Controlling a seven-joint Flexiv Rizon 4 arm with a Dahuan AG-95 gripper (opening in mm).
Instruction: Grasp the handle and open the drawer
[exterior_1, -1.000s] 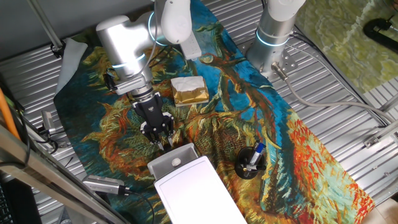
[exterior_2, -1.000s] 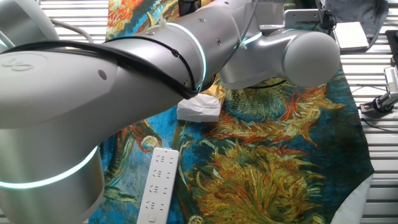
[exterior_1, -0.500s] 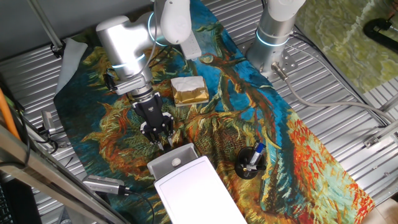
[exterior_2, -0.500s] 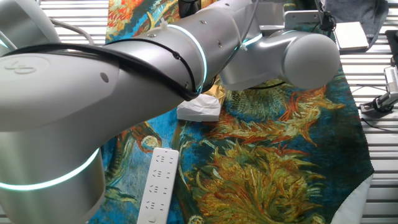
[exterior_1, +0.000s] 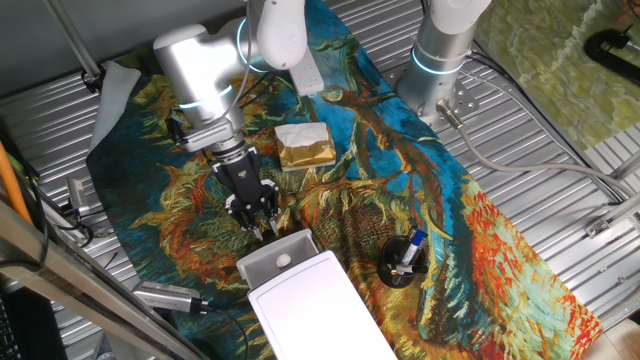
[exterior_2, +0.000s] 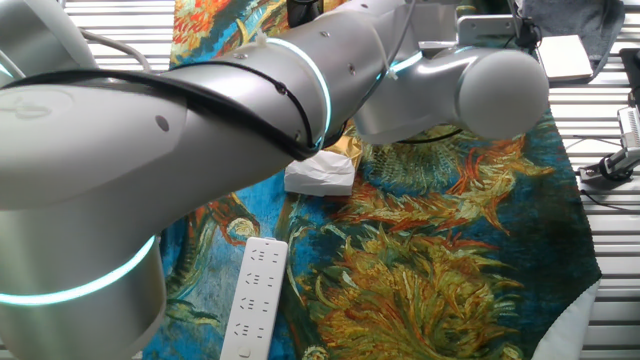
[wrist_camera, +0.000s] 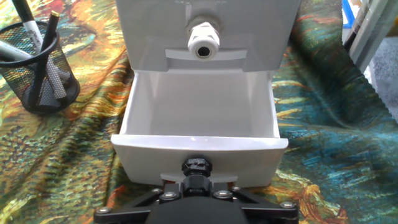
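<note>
Step in hand: holding still at the opened drawer. The drawer (wrist_camera: 199, 144) already stands well out of the white box (exterior_1: 318, 305), and the hand view looks down into its bare tray, so I judge the opening far along or done.
Drawer position: it juts from the end of the white box that faces the arm, on the patterned cloth (exterior_1: 470, 215) over the table.
Handle: the knob on the drawer's own front wall is in sight in the hand view, below the wall's rim on the side away from the white box. A second white knob (wrist_camera: 203, 42) sits on the box face above the tray; it looks to belong to an upper compartment.
Fingers: the fingers (exterior_1: 256, 222) reach down to the drawer's front wall, at the far edge from the white box. Whether they are clamped on the handle or slack, and how wide they stand, cannot be told from any view.
Next move: if more travel is wanted, a straight pull away from the white box, kept level so the tray does not jam; otherwise loosen the hold and back off along that line.
Nearby: the mesh pen holder (wrist_camera: 38, 68) stands beside the white box, apart from the drawer.
</note>
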